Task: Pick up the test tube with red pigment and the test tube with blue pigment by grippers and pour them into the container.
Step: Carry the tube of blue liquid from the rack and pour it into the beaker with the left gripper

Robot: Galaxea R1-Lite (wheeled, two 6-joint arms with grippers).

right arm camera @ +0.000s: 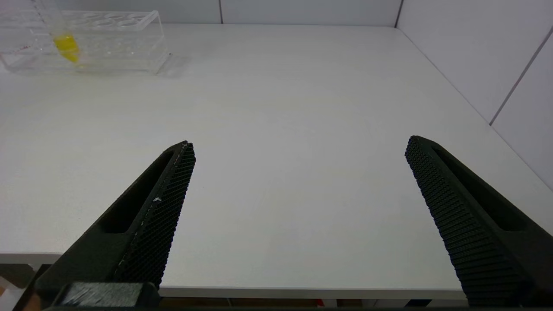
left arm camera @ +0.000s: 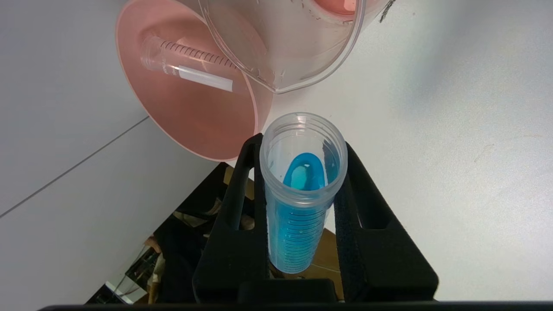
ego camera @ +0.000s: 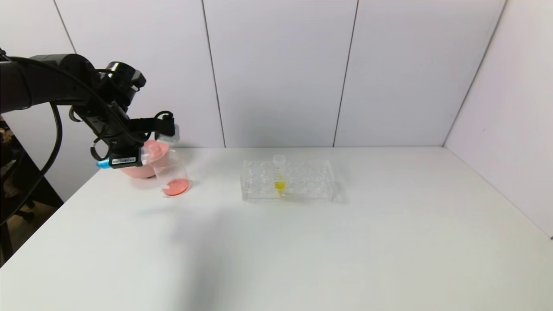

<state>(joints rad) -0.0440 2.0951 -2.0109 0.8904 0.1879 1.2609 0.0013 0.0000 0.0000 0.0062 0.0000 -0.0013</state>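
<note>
My left gripper (left arm camera: 302, 143) is shut on the test tube with blue pigment (left arm camera: 298, 216), one finger on each side just below its open mouth. The tube lies tilted, and the blue liquid is inside it. Its mouth points at the container (left arm camera: 285, 47), a clear beaker, and is a little short of the pouring lip. In the head view the gripper (ego camera: 142, 156) hangs at the far left, beside the beaker (ego camera: 173, 172). Red liquid covers the beaker's bottom. The tube's blue tip (ego camera: 103, 164) sticks out behind the fingers. I see no test tube with red pigment. My right gripper (right arm camera: 298, 147) is open and empty.
A pink bowl (left arm camera: 194, 116) stands behind the beaker, and an empty clear graduated tube (left arm camera: 190, 65) lies in it. A clear tube rack (ego camera: 302, 181) in the middle of the table holds one tube with yellow liquid (ego camera: 279, 175). The right gripper hovers at the table's near edge (right arm camera: 276, 293).
</note>
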